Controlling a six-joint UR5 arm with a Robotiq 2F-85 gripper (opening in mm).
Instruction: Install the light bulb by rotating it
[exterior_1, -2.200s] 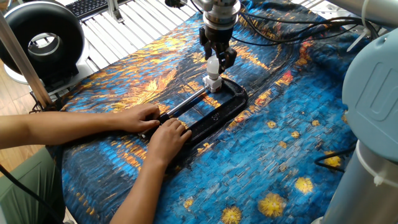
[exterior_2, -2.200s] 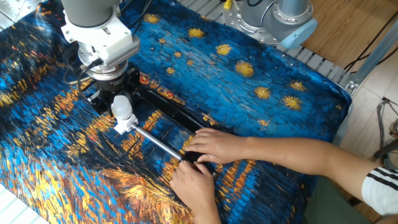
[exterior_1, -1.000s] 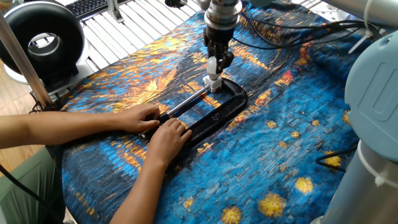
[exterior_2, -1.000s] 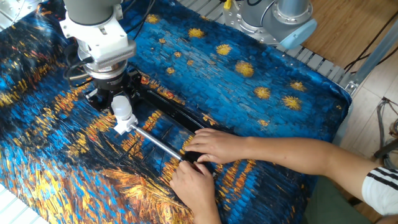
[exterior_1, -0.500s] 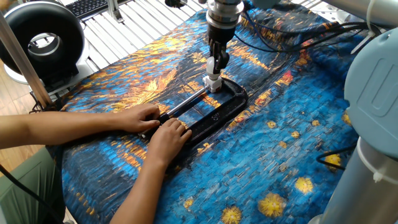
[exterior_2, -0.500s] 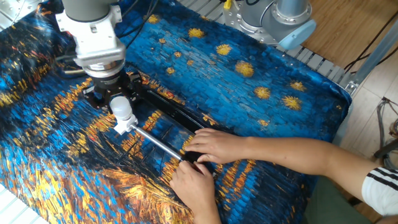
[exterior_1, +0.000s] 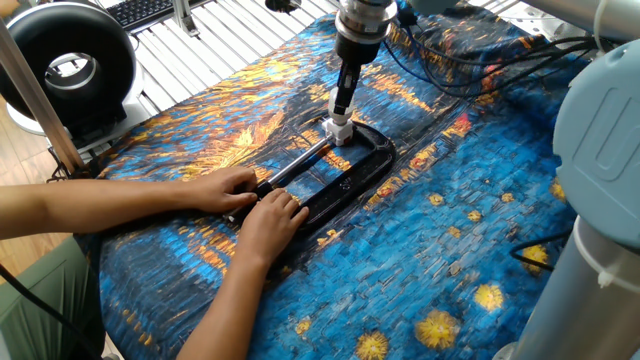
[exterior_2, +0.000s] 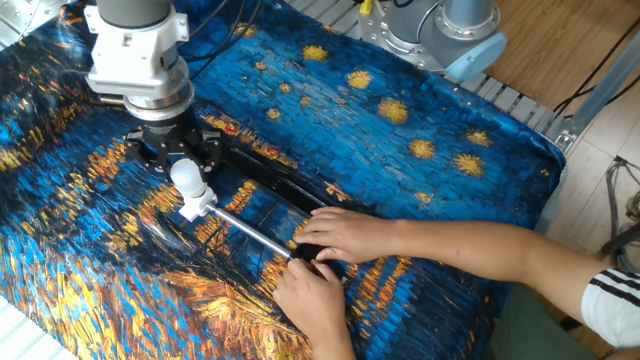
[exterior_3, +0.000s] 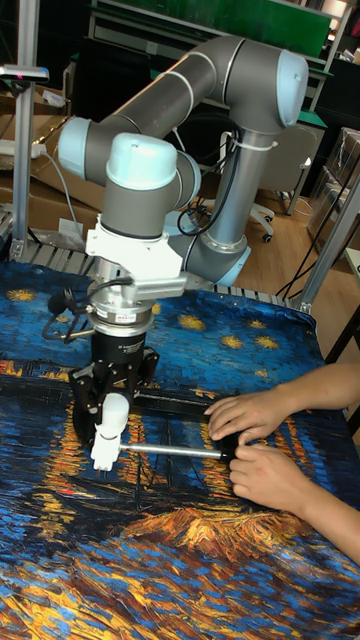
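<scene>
**A:** Covering the surface (exterior_2: 470, 110) is a painted blue-and-gold cloth, and a black C-clamp (exterior_1: 352, 178) is lying on it. The light bulb (exterior_2: 186, 177) is sitting upright on the small white socket block (exterior_2: 198, 205) at the clamp's far end, at about 9 o'clock in the tall fixed view from the person's two hands (exterior_1: 262, 205) that are pressing the clamp down.

**B:** And the end effector (exterior_2: 172, 160)?

**A:** Its fingers are standing around the globe and are clenching it.

**B:** Risks?

**A:** If it is turning off-axis, the thread may be cross-threading, or the clamp may be twisting under the hands.

**B:** Views?

**A:** The tall fixed view is showing bulb (exterior_3: 113, 410) and socket plainly; in one fixed view the bulb (exterior_1: 341, 109) is showing edge-on behind a finger.
</scene>
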